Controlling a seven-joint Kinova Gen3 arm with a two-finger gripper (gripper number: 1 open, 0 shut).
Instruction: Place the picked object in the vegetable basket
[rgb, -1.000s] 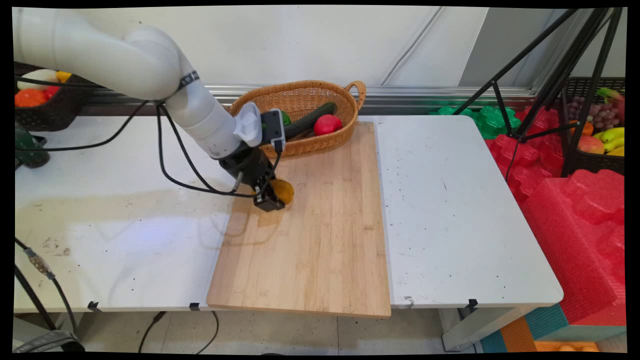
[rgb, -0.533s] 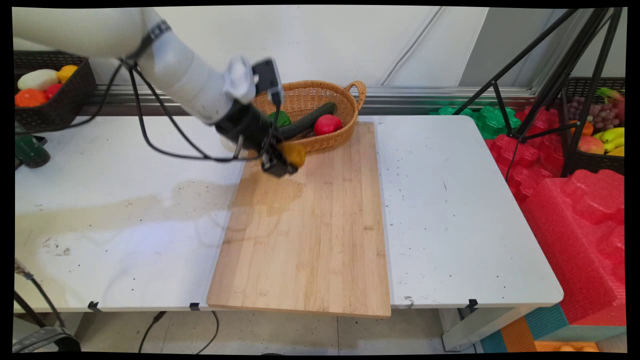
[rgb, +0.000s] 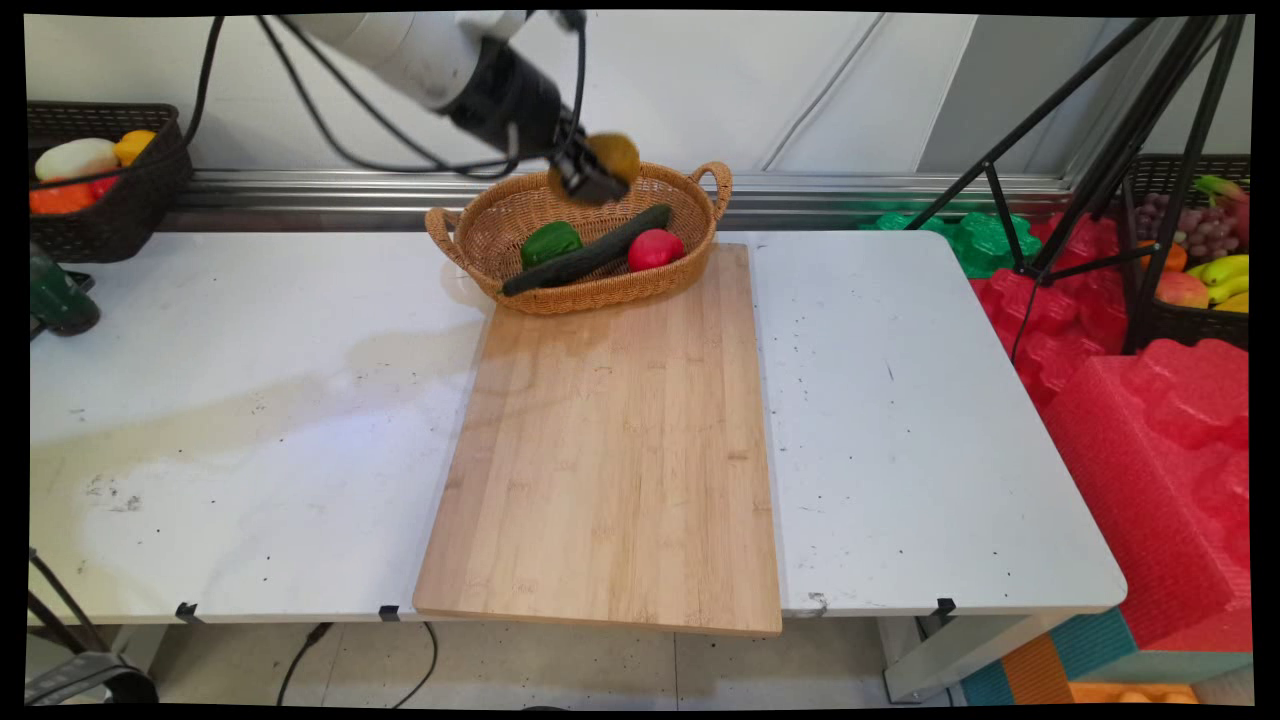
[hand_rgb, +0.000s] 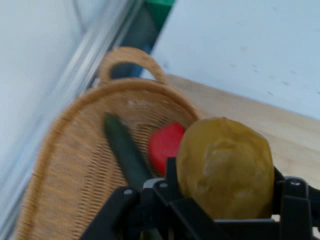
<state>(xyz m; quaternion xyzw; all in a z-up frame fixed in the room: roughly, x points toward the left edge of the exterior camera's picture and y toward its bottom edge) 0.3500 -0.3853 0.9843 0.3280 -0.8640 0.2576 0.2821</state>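
Observation:
My gripper (rgb: 598, 172) is shut on a brownish-yellow potato (rgb: 614, 155) and holds it in the air above the back rim of a wicker basket (rgb: 690, 245). In the hand view the potato (hand_rgb: 226, 167) fills the space between the black fingers, with the basket (hand_rgb: 65, 165) below it. Inside the basket lie a dark green cucumber (rgb: 590, 250), a green pepper (rgb: 549, 241) and a red round fruit (rgb: 655, 248). The hand view shows the cucumber (hand_rgb: 125, 150) and the red fruit (hand_rgb: 167, 142).
A bamboo cutting board (rgb: 620, 440) lies on the white table (rgb: 900, 420), its far end touching the basket. A black basket of produce (rgb: 90, 185) stands at the back left. Tripod legs (rgb: 1100, 150), red foam (rgb: 1150, 420) and another produce basket are to the right, off the table.
The gripper has lifted the potato off the cutting board and carried it up and toward the back, from the board's left side to above the wicker basket.

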